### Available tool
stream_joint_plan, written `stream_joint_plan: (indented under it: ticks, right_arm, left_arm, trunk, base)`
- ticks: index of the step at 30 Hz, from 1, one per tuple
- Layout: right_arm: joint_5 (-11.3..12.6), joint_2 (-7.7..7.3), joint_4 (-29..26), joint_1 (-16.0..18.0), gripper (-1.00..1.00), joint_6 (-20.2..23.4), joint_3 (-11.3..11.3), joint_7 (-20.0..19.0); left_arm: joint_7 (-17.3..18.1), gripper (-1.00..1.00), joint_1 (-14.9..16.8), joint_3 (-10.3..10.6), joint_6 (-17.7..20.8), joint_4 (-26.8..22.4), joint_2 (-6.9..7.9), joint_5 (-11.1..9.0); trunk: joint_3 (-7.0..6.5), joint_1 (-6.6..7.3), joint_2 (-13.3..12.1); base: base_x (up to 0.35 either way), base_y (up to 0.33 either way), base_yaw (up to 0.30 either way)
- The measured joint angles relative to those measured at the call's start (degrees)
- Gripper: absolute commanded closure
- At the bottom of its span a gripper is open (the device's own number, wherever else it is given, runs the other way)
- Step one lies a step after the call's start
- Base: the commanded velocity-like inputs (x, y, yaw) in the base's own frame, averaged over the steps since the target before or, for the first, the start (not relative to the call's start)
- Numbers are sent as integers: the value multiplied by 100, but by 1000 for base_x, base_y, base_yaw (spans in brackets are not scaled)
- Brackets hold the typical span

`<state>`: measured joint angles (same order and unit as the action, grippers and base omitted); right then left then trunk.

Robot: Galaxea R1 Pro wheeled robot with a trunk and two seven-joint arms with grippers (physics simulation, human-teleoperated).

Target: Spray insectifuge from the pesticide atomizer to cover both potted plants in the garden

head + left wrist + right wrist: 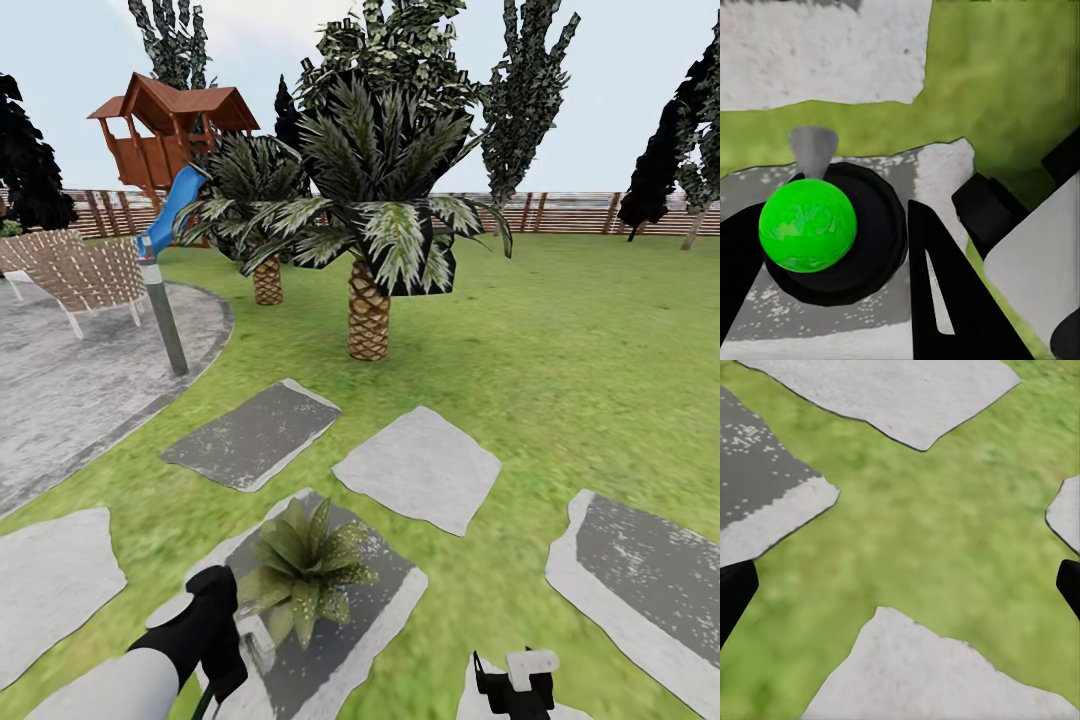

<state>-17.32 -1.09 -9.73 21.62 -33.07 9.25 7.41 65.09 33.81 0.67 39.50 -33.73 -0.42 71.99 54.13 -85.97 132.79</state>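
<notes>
One potted plant (303, 570), a low rosette of speckled green leaves, stands on a dark grey stepping slab (385, 590) of the garden lawn (560, 380). My left gripper (222, 648) is just left of it, shut on the pesticide atomizer (256, 634). In the left wrist view the atomizer (808, 225) is a bright green ball on a round black body with a grey cone nozzle (814, 148), held between the fingers (937, 292). My right gripper (515, 688) hangs low at the right, and its wrist view (900, 585) shows it wide open over grass.
Two palms with scaly trunks (368, 320) stand ahead. The grey paved patio (70, 390) with a wicker chair (85, 275) and a grey post (165, 320) lies to the left. Pale stepping slabs (420, 465) dot the lawn. A play tower with a blue slide (170, 130) and the fence (580, 212) are behind.
</notes>
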Motion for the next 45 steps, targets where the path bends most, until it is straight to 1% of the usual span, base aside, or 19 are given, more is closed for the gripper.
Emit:
stream_joint_plan:
  ticks: [4, 7, 9, 13, 17, 19, 25, 26, 32, 36, 43, 44, 45]
  right_arm:
    - [0, 2, 0, 1, -100, 0, 0, 0]
    - [0, 2, 0, 2, -100, 0, 0, 0]
    - [0, 2, -3, 0, -100, 0, 0, 0]
    - [0, 3, -1, 0, -100, 0, -1, 0]
    - [0, 4, -7, -2, -100, 0, -1, 1]
    - [-1, 13, -8, -1, -100, 0, -1, 1]
    - [4, 20, -9, 1, -100, 0, 0, 3]
    - [5, 20, -9, -1, -100, 0, 0, 2]
    - [3, 17, -9, -3, -100, 0, 0, 6]
    - [1, -1, -4, 0, -100, 1, 2, 8]
    - [0, -11, -9, -1, -100, 0, 1, 9]
    - [0, -13, -9, 0, -100, 0, 5, 9]
    - [0, -13, -9, 0, -100, 0, 6, 9]
  left_arm:
    - [19, 100, 55, 11, 41, -83, -66, -11]
    - [39, 100, 253, -1, 63, -391, -118, -23]
    - [41, 100, 300, -27, 95, -494, -154, -24]
    - [24, 100, 258, -294, 116, -492, -157, -24]
    - [6, 100, 247, -361, 102, -520, -121, -19]
    - [7, 100, 246, -371, 108, -548, -113, -19]
    - [-1, 100, 275, -355, 111, -573, -128, -20]
    - [-1, 100, 278, -354, 111, -575, -136, -20]
    - [-1, 100, 275, -332, 108, -566, -153, 2]
    - [1, 100, 266, -330, 108, -520, -160, 41]
    - [-1, 100, 228, -325, 84, -507, -156, 39]
    - [-5, 100, 184, -327, 74, -491, -132, 41]
    - [-14, 100, 6, -340, 59, -442, -89, 54]
  trunk:
    - [0, 0, 0]
    - [-1, 0, 0]
    - [0, 0, 0]
    - [0, 0, 0]
    - [0, 0, 0]
    - [19, -21, 39]
    - [174, -153, 279]
    - [183, -154, 281]
    - [199, -154, 281]
    - [200, -152, 281]
    - [200, -154, 281]
    - [200, -154, 281]
    - [200, -154, 281]
  base:
    - [0, 0, 0]
    - [0, 0, 0]
    - [0, 0, 0]
    - [0, 0, 0]
    - [0, 0, 0]
    - [0, 0, 0]
    - [0, 0, 0]
    - [0, 0, 0]
    - [3, 3, 0]
    - [174, 133, 0]
    - [66, 52, 0]
    - [1, 1, 0]
    - [0, 0, 0]
